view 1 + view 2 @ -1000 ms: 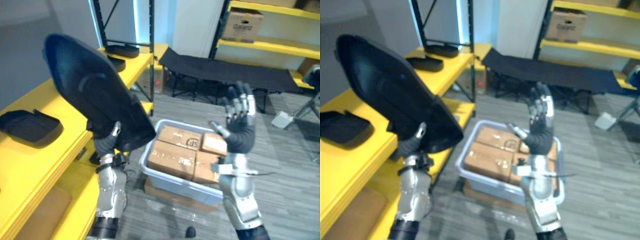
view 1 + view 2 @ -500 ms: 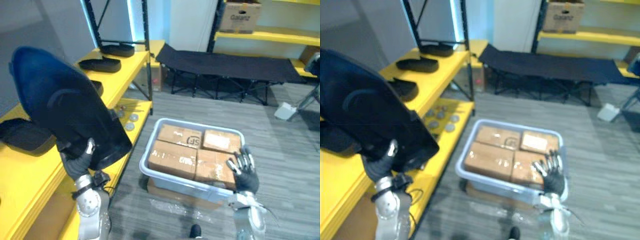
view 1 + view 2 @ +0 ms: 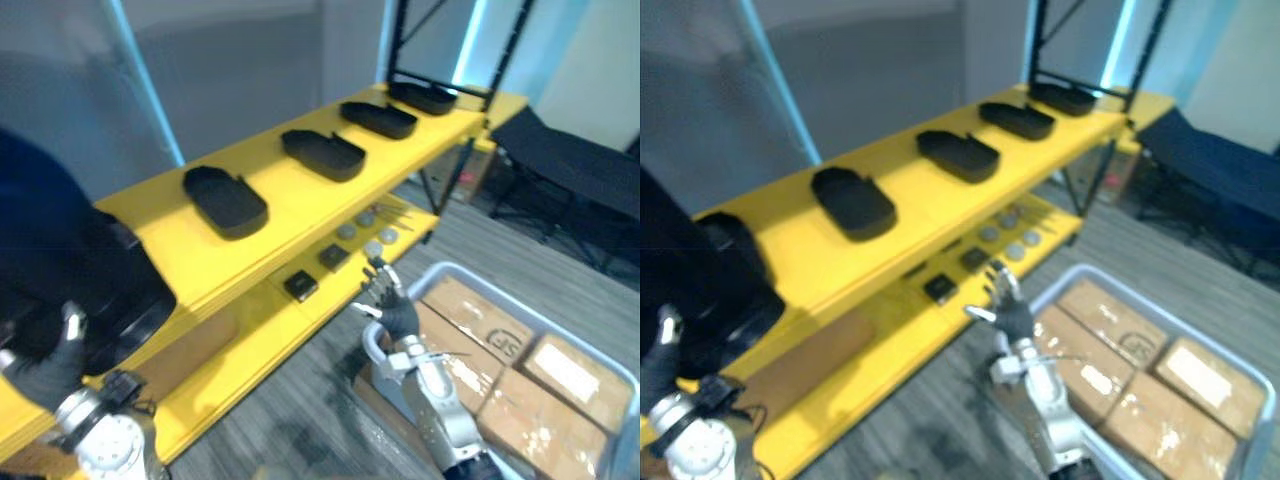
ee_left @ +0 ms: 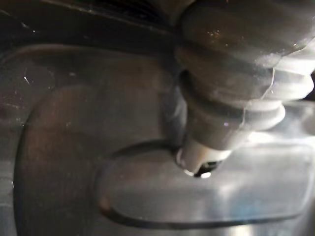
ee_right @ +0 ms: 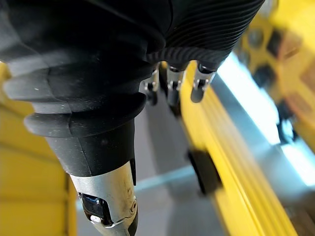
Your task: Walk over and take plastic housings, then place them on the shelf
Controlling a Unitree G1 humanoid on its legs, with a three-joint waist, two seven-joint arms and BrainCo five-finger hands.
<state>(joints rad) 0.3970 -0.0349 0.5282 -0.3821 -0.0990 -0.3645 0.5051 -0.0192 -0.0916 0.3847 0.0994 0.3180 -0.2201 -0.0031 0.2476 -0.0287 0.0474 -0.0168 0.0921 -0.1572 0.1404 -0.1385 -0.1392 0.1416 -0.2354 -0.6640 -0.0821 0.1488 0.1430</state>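
The large, dark, smooth plastic housing [image 3: 60, 265] is held over the yellow shelf's [image 3: 290, 205] near end. The left hand [image 3: 42, 370] grips its lower edge with curled fingers. The right hand [image 3: 393, 312] stands raised beside the shelf, fingers loosely spread.

A large black plastic housing [image 3: 60, 270], glossy and rounded, is held in the left hand [image 3: 40, 370] at the near end of the yellow shelf [image 3: 300, 215]. Whether it touches the top board cannot be told. Five more shallow black housings lie open side up in a spaced row along that board: first housing [image 3: 225, 200], second housing [image 3: 322, 155], third housing [image 3: 378, 118], fourth housing, farthest housing [image 3: 425, 97].
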